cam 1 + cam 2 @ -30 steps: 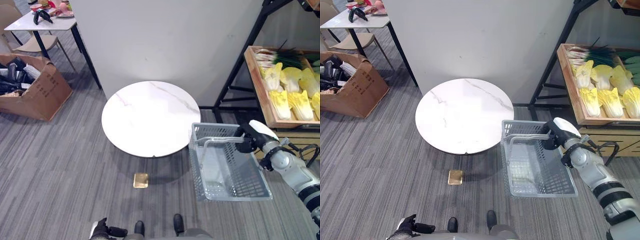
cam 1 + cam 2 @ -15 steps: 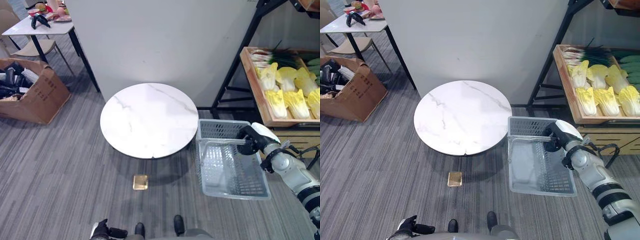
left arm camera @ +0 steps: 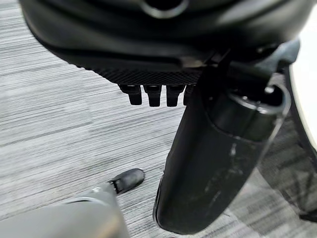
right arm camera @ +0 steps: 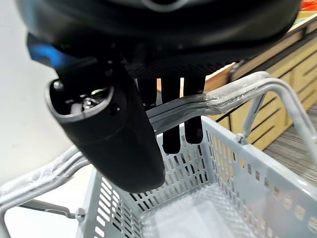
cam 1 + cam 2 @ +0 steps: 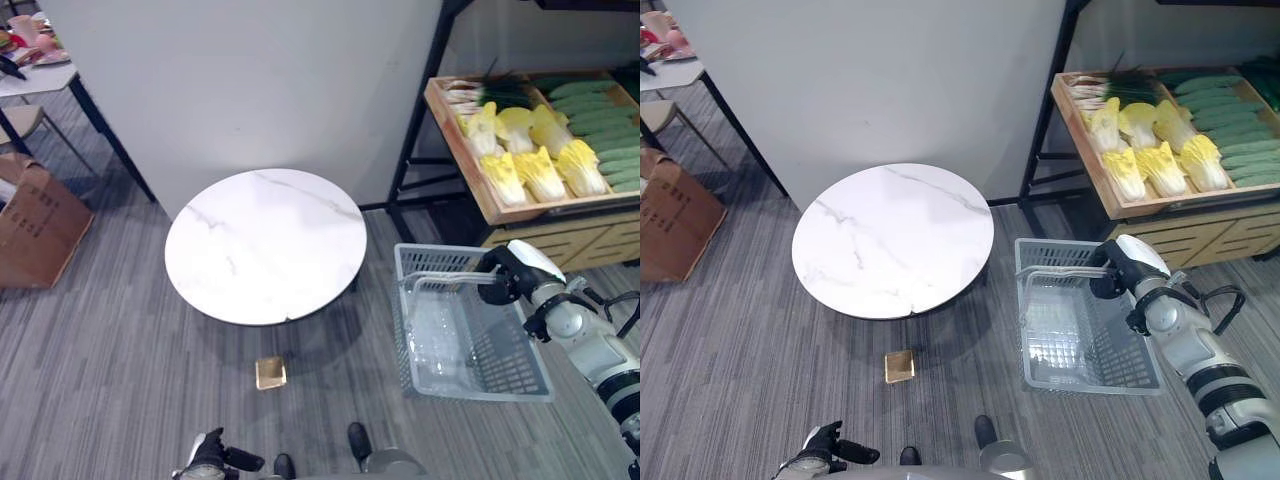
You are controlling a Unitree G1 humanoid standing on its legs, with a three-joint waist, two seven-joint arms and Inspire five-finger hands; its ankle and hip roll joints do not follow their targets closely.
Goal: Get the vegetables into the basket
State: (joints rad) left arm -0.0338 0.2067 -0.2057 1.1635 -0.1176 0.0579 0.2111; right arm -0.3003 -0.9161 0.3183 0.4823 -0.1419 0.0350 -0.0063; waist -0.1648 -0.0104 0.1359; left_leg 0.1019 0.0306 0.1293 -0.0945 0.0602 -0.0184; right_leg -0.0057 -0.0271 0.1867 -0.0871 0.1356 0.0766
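Nearest, at the left: the left hand (image 5: pixel 207 459) is held low over the grey carpet with its fingers (image 3: pixel 148 94) spread open and nothing in them.

Near floor, centre: a small yellow-brown square pad (image 5: pixel 270 373) lies on the carpet just in front of the table.

Near right: a grey slotted plastic basket (image 5: pixel 470 340) is carried clear of the floor by its paired handles (image 4: pixel 198 106), round which the right hand (image 5: pixel 505 277) is curled. No vegetable is seen in the basket; a clear sheet is seen on its bottom.

Change noted: compared with the picture a second earlier, the whole scene has slid leftward, so the camera is judged to have turned right. The crate has come further into view, the cardboard box (image 5: pixel 35 225) has been pushed to the left edge, and the basket remains slung from the right hand. Approach to the produce is judged under way; loading is not yet begun.

Middle: a round white marble-look table (image 5: pixel 265 245) stands bare, its right rim near the basket's left wall but apart from it.

Far right: a wooden crate (image 5: pixel 1110 205) on a black-framed shelf (image 5: pixel 410 150) holds yellow-white cabbages (image 5: pixel 525 170), green cucumbers (image 5: pixel 600 115) and spring onions (image 5: pixel 480 95).

Clearance: open carpet is available between table and shelf. The crate's front rim and the shelf's black upright are the edges to be minded.
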